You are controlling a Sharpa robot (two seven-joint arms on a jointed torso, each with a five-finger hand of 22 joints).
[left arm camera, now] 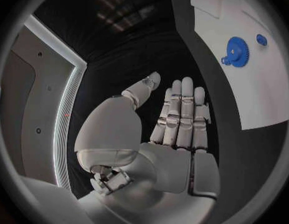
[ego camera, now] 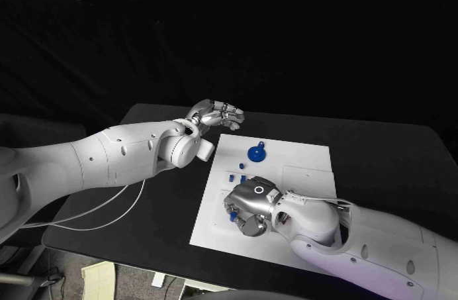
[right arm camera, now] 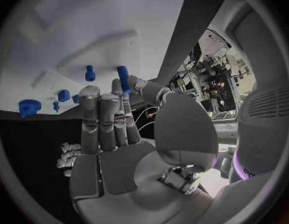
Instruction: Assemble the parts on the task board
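The white task board (ego camera: pixel 296 174) lies in the middle of the black table. A blue gear (ego camera: pixel 257 153) sits near its far left corner, also seen as the blue gear (left arm camera: pixel 238 51) beside a small blue piece (left arm camera: pixel 261 39). Three small blue parts (ego camera: pixel 235 178) stand nearer on the board. My right hand (ego camera: pixel 250 207) hovers low over the board's near left part and pinches a blue peg (right arm camera: pixel 123 78) between thumb and a finger. Beyond it on the board stand another blue peg (right arm camera: pixel 89 73) and several small blue pieces (right arm camera: pixel 64 95). My left hand (ego camera: pixel 218 116) is raised off the board's far left corner, fingers partly curled, holding nothing.
The black table (ego camera: pixel 382 148) surrounds the board, with bare surface to the right and far side. A white cable (ego camera: pixel 105 214) loops under my left arm near the table's left edge. The board's right half (ego camera: pixel 310 181) carries only pale raised fixtures.
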